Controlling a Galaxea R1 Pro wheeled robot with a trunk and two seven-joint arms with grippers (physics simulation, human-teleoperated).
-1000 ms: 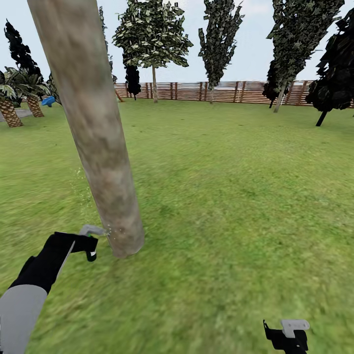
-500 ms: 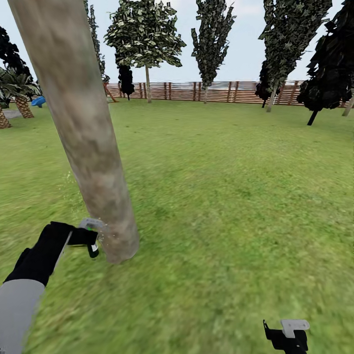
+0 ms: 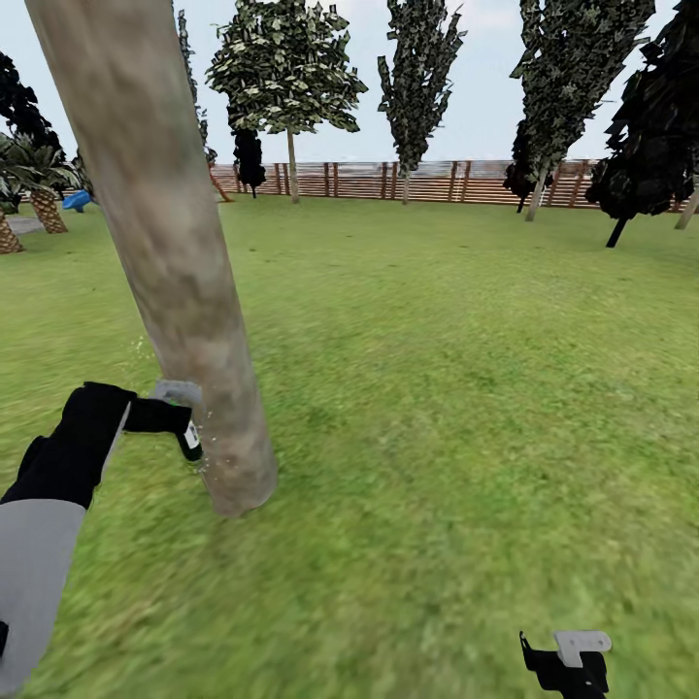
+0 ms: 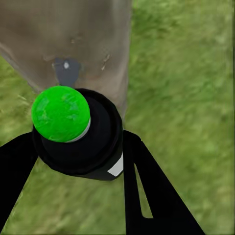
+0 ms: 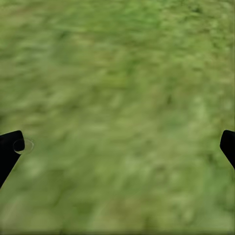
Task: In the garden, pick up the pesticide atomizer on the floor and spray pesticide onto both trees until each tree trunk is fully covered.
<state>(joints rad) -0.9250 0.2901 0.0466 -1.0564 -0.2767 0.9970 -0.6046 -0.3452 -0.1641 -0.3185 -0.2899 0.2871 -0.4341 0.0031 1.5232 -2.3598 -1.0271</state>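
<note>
A thick pale grey-beige tree trunk [image 3: 184, 291] leans across the left of the head view, rising from the grass. My left gripper [image 3: 183, 423] hangs just left of its lower part, a little above the base, shut on the pesticide atomizer [image 3: 192, 443]. In the left wrist view the atomizer [image 4: 93, 144] is a black bottle with a bright green top, held between the black fingers [image 4: 147, 191] and pointing at the trunk [image 4: 73, 34]. Faint specks float by the bark. My right gripper [image 3: 568, 662] sits low at the right, open over bare grass [image 5: 117, 98].
Green lawn [image 3: 466, 369] stretches to a brown slat fence [image 3: 388, 181] at the back. Several dark-leaved trees [image 3: 287, 68] stand along it. Palm-like plants [image 3: 39, 184] and a blue object [image 3: 76, 200] stand at the far left.
My left gripper has risen along the trunk with the atomizer, from near the base to a little higher. The view swung slightly right a second ago. The right arm has not moved.
</note>
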